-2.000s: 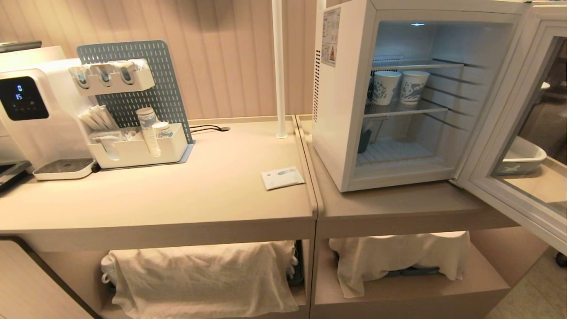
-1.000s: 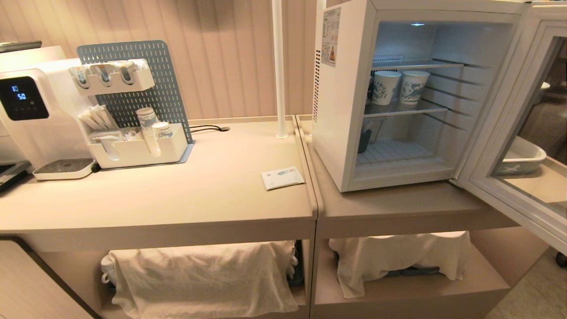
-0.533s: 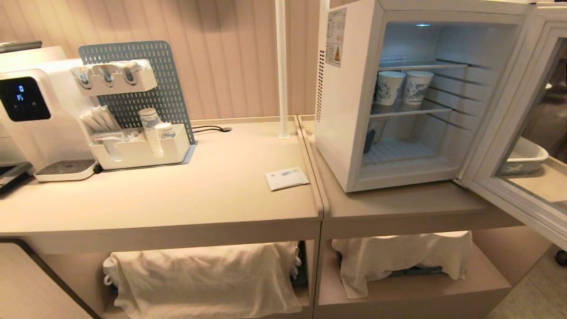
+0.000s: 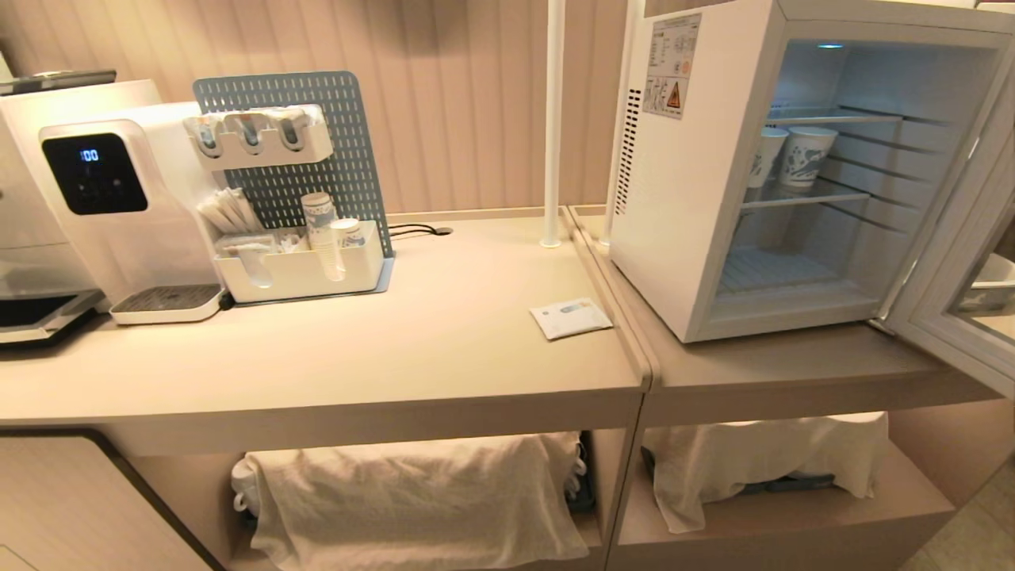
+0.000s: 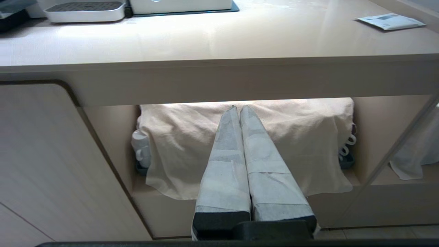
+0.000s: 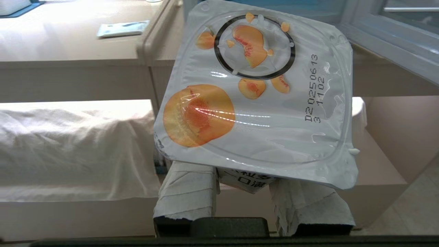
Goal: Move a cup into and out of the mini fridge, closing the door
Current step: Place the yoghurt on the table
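Right gripper point(image 6: 245, 187) pinches the yogurt cup point(image 6: 255, 92) by its body, low in front of the counter shelves. Left gripper point(image 5: 239, 109) fingers pressed together, empty. Mini fridge point(image 4: 698, 182) on the counter, door point(image 4: 963, 262) swung open; two paper cups point(image 4: 793, 157) on its middle shelf.

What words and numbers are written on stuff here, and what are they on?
"D20250613" and "3 1102": printed on the square white foil lid of the small white yogurt-style cup, held in the right gripper.
"100": on the black screen of the white water dispenser.
Orange warning triangle: on the sticker of the white boxy mini fridge; its small print is unreadable.
Small white paper packet: print too small to read.
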